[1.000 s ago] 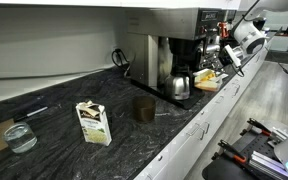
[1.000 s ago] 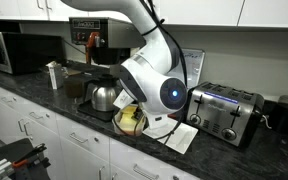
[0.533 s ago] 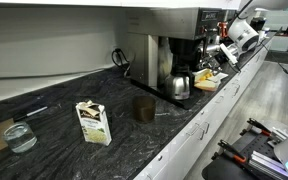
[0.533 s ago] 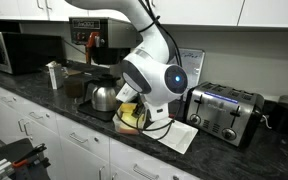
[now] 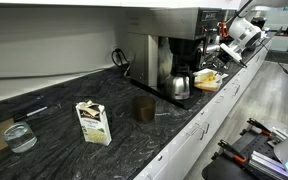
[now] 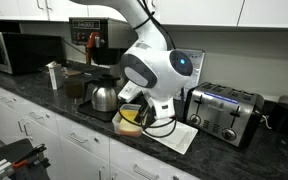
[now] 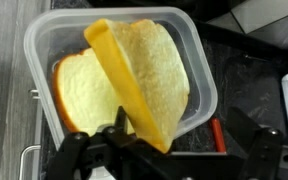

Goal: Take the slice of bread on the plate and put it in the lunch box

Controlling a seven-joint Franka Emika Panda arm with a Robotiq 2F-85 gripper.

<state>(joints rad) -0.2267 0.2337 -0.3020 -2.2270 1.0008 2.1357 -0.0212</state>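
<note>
In the wrist view a clear plastic lunch box (image 7: 199, 70) holds a pale yellow slice of bread (image 7: 79, 95) lying flat. Another slice (image 7: 149, 70) stands tilted over it, its crust edge pointing down at my gripper (image 7: 164, 158). The gripper is open, with dark fingers (image 7: 72, 155) spread wide on either side of that slice's lower tip, well apart from it. In both exterior views the lunch box (image 5: 206, 82) (image 6: 131, 120) sits at the counter edge under the arm's wrist (image 6: 164, 68). The plate is beside the lunch box.
A steel coffee pot (image 5: 179, 87) (image 6: 104, 97) and a coffee machine (image 5: 169, 50) stand beside the lunch box. A toaster (image 6: 224, 112) is on its other side. Farther along the dark counter are a cup (image 5: 143, 108), a carton (image 5: 93, 122) and a glass (image 5: 20, 137).
The arm's wrist has tilted and shifted above the lunch box over the last second. The jaws have stayed wide.
</note>
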